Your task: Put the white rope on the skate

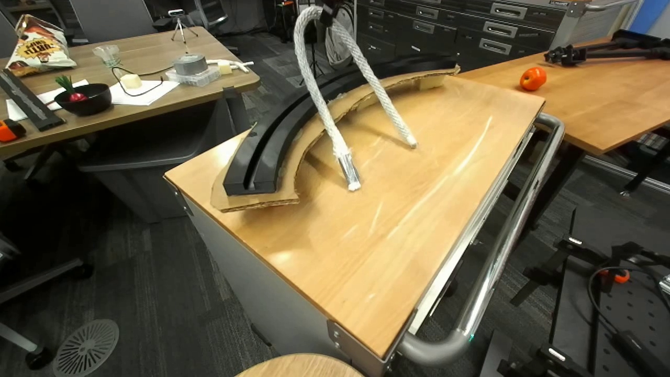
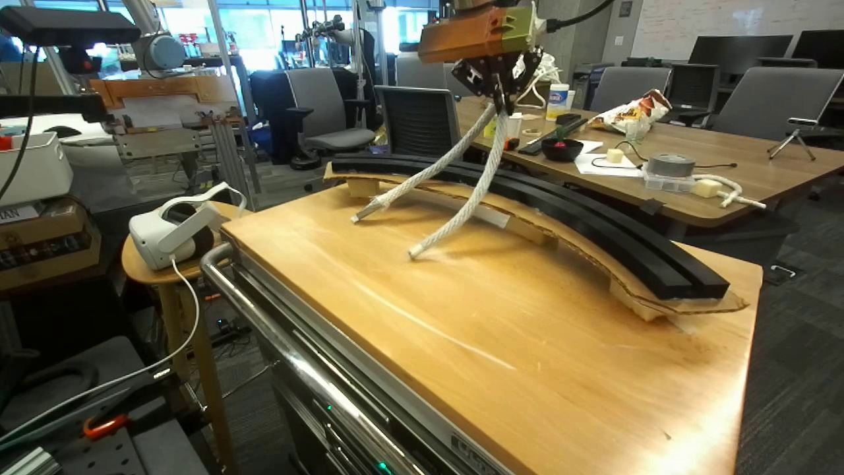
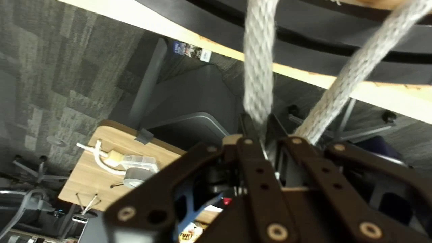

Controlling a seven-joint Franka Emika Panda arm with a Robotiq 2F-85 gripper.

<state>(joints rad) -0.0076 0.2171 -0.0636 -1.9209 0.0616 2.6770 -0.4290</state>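
Note:
The white rope hangs folded in an upside-down U from my gripper. Its fingers are shut on the rope near the bend, high above the tabletop. Both legs slant down in front of the skate, a black curved strip with a groove along it. The rope's ends lie over the wood on the inner side of the curve; I cannot tell whether they touch it. In the wrist view the rope runs up from between the fingertips, its second leg to the right, across the skate. No part of it visibly rests in the groove.
Cardboard on small blocks supports the skate on the wooden tabletop. A chrome rail runs along the cart's side. Behind stands a table with a bowl, tape and a chip bag. An orange-red tomato sits on another table.

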